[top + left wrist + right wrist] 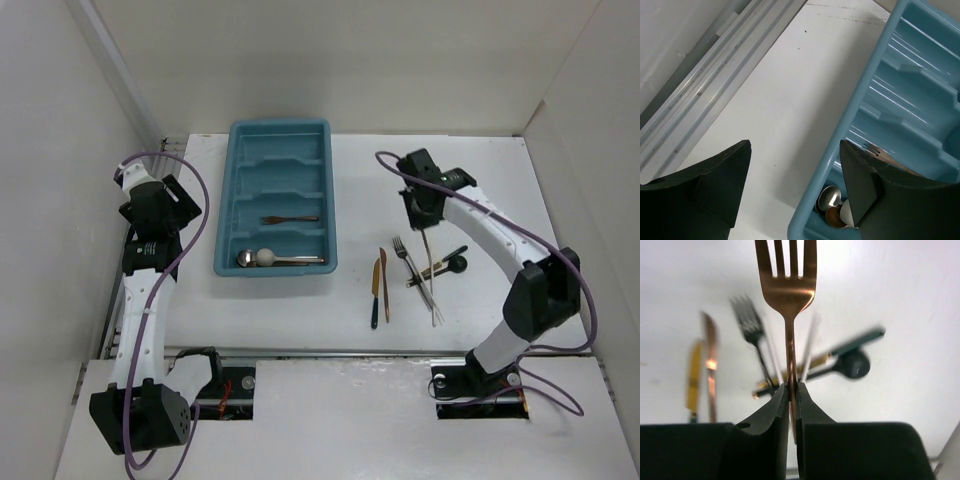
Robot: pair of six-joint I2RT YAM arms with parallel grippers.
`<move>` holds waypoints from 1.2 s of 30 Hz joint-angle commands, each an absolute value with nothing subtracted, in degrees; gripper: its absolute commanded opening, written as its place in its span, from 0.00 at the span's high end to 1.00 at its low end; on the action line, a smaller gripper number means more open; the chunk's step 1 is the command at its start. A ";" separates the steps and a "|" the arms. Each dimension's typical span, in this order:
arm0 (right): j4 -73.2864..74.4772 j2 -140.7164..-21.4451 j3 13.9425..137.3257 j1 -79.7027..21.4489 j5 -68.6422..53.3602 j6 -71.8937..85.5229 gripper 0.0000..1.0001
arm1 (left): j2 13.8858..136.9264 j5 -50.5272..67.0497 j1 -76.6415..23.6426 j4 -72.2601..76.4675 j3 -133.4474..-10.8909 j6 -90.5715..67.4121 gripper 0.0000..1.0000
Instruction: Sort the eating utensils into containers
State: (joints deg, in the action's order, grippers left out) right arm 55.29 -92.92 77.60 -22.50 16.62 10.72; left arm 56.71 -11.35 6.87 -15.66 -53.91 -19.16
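Observation:
My right gripper (792,390) is shut on the handle of a copper fork (788,290), whose tines point away from the wrist. It hangs above the loose utensils on the table: a dark fork (751,322), a copper knife (710,365), a gold knife (694,375), a black spoon (852,364) and thin white sticks (432,295). The teal tray (280,126) lies left of centre. One of its compartments holds a copper utensil (290,218), and spoons (265,259) lie in the nearest one. My left gripper (795,145) stands open and empty to the left of the tray.
White walls enclose the table on three sides. A metal rail (715,75) runs along the table's left edge, close to my left gripper. Some of the loose utensils lie crossed over each other between the tray and the right arm's base (480,380).

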 commanded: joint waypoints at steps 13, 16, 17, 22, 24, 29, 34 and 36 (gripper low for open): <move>23.23 -129.80 127.08 -48.60 14.94 -22.41 0.95 | 55.81 -15.29 7.21 -15.38 -56.51 -18.90 0.31; 16.97 -131.04 124.72 -49.83 15.47 -23.99 0.88 | 55.28 -15.82 7.21 -15.38 -56.51 -18.37 0.31; 16.96 -131.57 124.72 -49.83 15.47 -24.69 0.81 | 55.28 -15.82 7.21 -15.38 -56.51 -18.37 0.31; 20.65 -127.55 123.14 -49.83 18.62 -23.83 0.42 | 55.28 -14.77 7.21 -15.38 -57.04 -18.37 0.31; 22.67 -121.07 120.42 -49.83 19.16 -21.46 0.41 | 55.28 -14.24 7.21 -15.38 -57.04 -18.37 0.31; 30.66 -104.35 103.67 -42.82 15.57 -2.05 0.66 | 55.28 -13.10 7.21 -14.85 -56.43 -18.98 0.31; 39.36 -92.93 75.92 -33.59 6.24 7.81 0.85 | 54.76 -12.57 7.21 -14.85 -55.28 -19.51 0.31; 40.69 -90.63 70.69 -32.70 5.63 12.11 0.84 | 54.76 -12.57 7.21 -14.85 -55.28 -19.51 0.31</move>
